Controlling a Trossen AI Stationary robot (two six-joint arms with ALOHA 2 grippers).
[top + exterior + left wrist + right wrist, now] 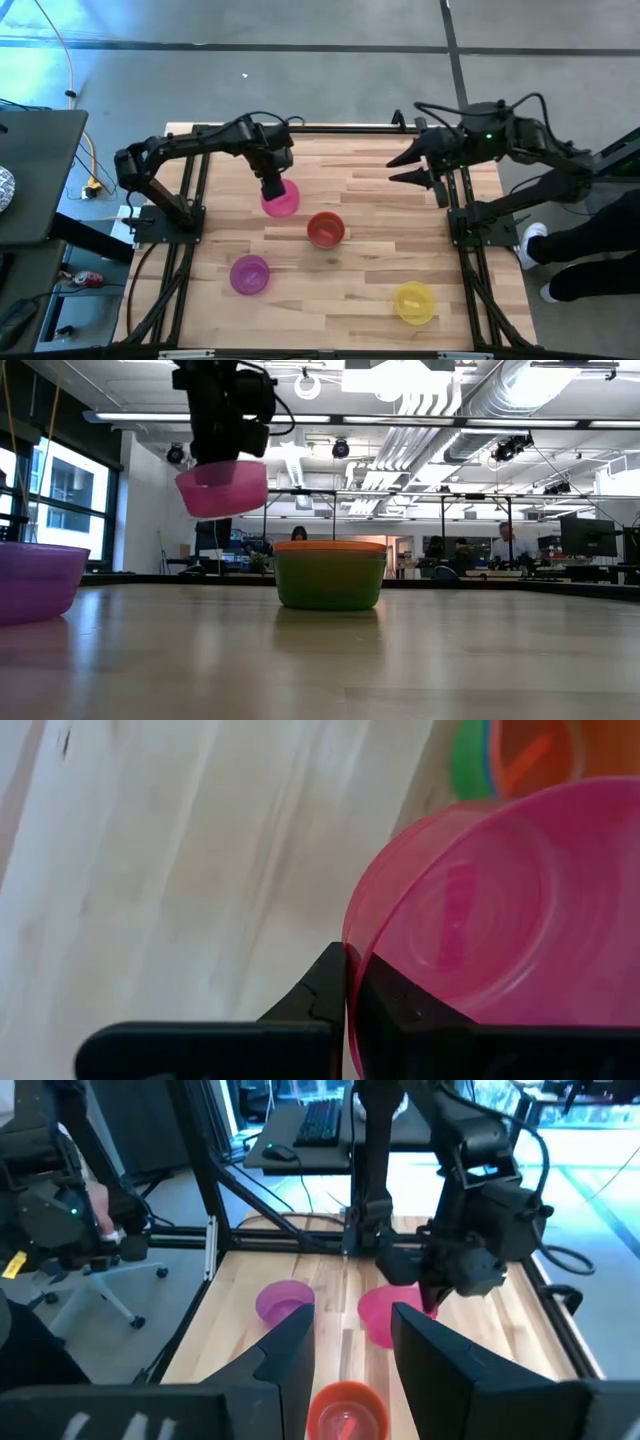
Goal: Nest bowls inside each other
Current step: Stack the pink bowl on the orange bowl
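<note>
While the pink bowl (222,488) hangs clear of the table, the left gripper (346,988) has its two dark fingers pinched together on the rim, one inside the wall and one outside. Thin translucent plastic, round, with faint concentric rings moulded in the base. In the low view it sits slightly tilted, well above the wood.

Just beside it stands a nested stack (325,229): the red bowl (346,1413) sits inside the green bowl (329,580), and only an orange-red rim shows above the green wall. A sliver of blue edge shows between them in the left wrist view; I cannot tell more about it.

Purple bowl (249,274) rests alone on the table toward the left arm's side, upright, open mouth up. Yellow bowl (414,302) sits well apart, near the right arm's side, upright too.

Table (360,265) is pale butcher-block wood, planks of mixed tone, matte, framed by black rails.

Right gripper (404,168) waits above the far right edge of the table, its pointed fingers spread apart, holding nothing.

A person's dark legs and white shoes (537,240) show beside the right frame.
</note>
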